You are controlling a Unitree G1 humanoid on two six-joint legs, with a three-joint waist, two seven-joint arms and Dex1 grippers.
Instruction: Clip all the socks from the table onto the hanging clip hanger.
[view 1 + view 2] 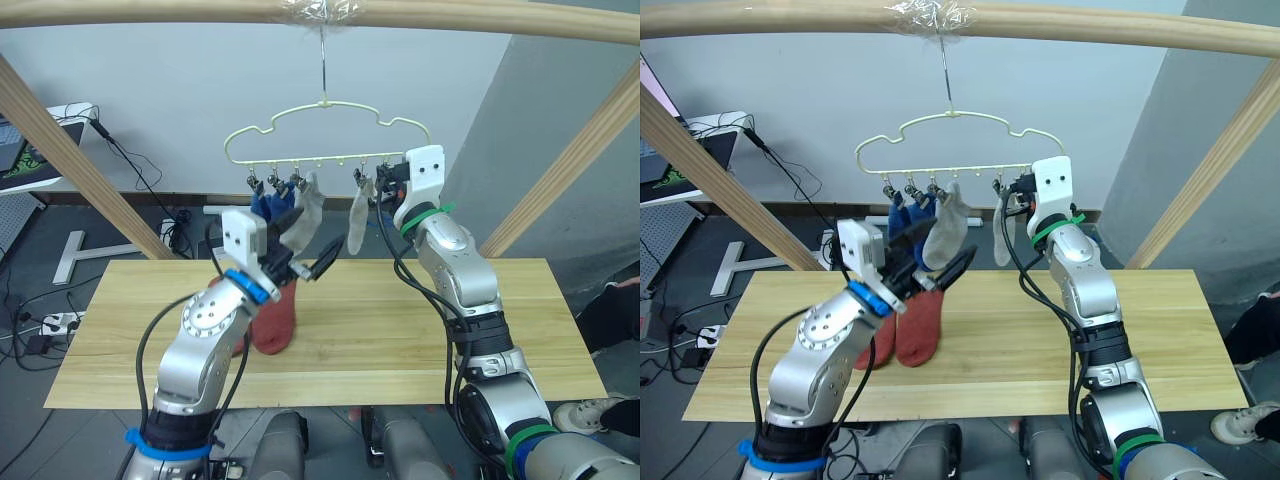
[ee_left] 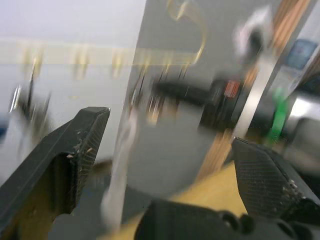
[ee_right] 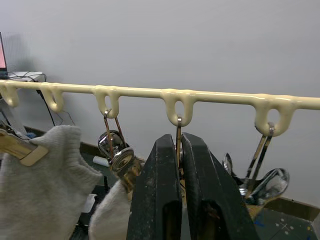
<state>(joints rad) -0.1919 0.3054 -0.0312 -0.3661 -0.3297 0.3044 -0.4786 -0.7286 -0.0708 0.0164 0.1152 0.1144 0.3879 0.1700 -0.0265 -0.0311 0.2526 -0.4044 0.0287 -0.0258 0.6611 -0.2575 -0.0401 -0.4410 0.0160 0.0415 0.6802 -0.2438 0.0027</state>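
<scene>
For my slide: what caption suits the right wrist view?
Right gripper shut on a metal clip under the pale-yellow wire hanger.

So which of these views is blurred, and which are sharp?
Left wrist view: heavily smeared background, though the left tool fingers stay fairly crisp. Right wrist view: sharp on the clip hanger bar and the right tool. Both eye views: clear, evenly lit.

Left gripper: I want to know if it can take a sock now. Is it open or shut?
Open. The left gripper has its two black fingers spread wide apart in the left wrist view, nothing between them.
</scene>
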